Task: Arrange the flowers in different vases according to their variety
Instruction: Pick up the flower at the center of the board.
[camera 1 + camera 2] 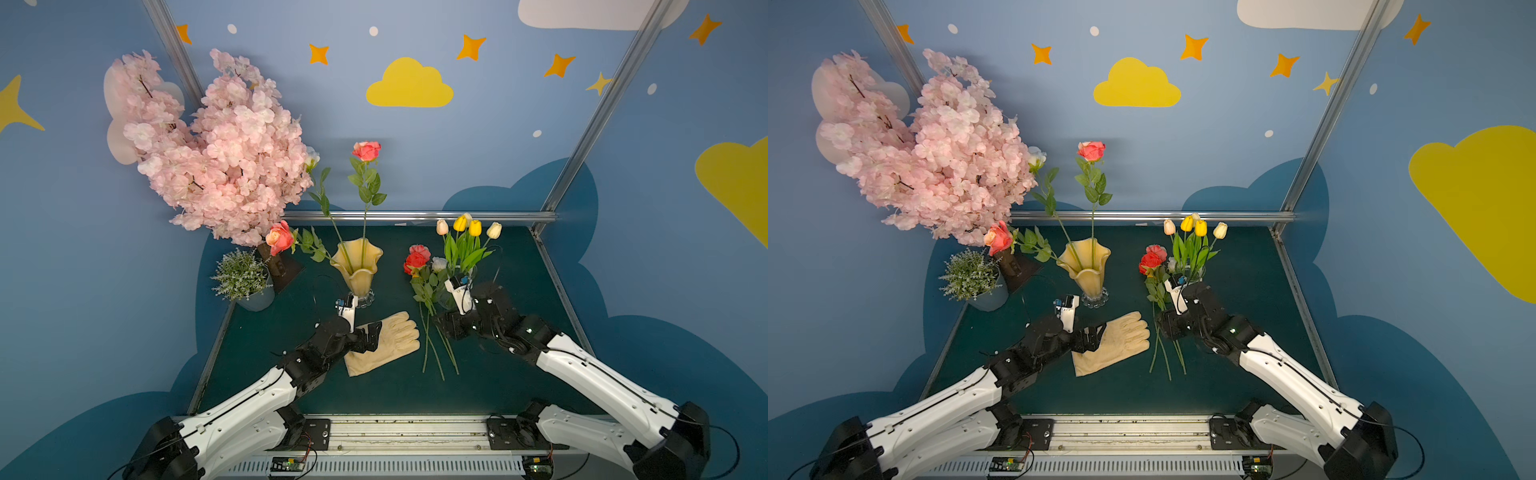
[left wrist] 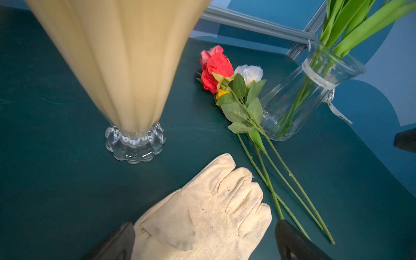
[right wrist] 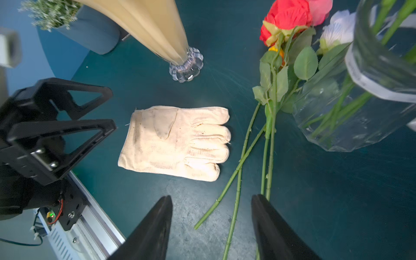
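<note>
Currently three roses stand in the amber vase [image 1: 358,266] near the middle of the bench [image 1: 519,374]. A pink rose [image 1: 366,150] stands upright, a white one [image 1: 312,158] leans toward the big blossom tree [image 1: 216,145], and a pink-orange one [image 1: 279,237] droops low on that same side. The glass vase [image 2: 310,94] stands well apart from the amber one and holds the tulips [image 1: 467,226], yellow, cream and pale pink, all upright.

Between the two vases, just beside the glass one, a bunch of loose flowers [image 1: 419,270] lies flat on the bench. It holds a red rose [image 2: 217,67], a pink one [image 2: 212,51] behind it and a white one [image 2: 249,73]. A small yellow bud [image 2: 221,93] shows under their leaves. Their stems point toward the near edge and cross one another.

A cream glove [image 1: 390,338] lies flat between the amber vase and those stems, touching neither.

The left gripper [image 2: 204,224] hangs over the cuff end of the glove with its jaws spread wide and nothing between them. The right gripper [image 3: 211,197] sits low over the middle of the loose stems. Its jaws stand apart, with two stems running between them and another passing under one tip. Whether either jaw touches a stem I cannot tell.

A small potted plant [image 1: 243,274] stands at the far left of the bench, under the tree.
</note>
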You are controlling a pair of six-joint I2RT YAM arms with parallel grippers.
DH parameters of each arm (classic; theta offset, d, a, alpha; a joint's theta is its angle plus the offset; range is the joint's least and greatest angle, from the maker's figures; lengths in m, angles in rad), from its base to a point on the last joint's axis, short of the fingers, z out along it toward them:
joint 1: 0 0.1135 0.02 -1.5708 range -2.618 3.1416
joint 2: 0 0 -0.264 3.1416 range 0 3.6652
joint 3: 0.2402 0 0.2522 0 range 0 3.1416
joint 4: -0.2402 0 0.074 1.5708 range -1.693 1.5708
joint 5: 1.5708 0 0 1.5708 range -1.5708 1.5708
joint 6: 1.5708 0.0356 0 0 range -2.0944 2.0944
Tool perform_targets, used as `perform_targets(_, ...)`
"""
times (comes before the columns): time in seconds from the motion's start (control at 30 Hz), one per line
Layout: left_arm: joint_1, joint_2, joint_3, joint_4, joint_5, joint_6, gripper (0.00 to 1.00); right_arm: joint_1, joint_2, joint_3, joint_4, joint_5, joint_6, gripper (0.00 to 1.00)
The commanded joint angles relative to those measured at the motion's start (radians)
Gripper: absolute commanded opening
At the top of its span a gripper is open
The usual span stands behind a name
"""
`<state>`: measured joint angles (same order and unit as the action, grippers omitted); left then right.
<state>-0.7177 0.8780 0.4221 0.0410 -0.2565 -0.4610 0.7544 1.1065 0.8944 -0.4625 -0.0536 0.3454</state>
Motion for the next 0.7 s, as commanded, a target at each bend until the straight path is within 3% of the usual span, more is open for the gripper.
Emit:
perform_targets(0.0, 0.007, -0.041, -0.007, 0.020, -0.043, 0.020, 1.00, 0.028, 0.109, 0.083, -0.113, 0.061, 0.044, 0.52)
perform_targets(0.1, 0.008, -0.082, -0.025, 0.023, -0.044, 0.025, 1.00, 0.048, 0.217, 0.150, -0.171, 0.128, 0.046, 0.46)
perform_targets(0.27, 0.009, -0.138, -0.042, 0.018, -0.046, 0.036, 1.00, 0.053, 0.373, 0.262, -0.318, 0.259, 0.000, 0.43)
perform_targets(0.67, 0.009, -0.268, -0.099, 0.034, -0.051, 0.069, 1.00, 0.052, 0.512, 0.260, -0.262, 0.388, -0.084, 0.43)
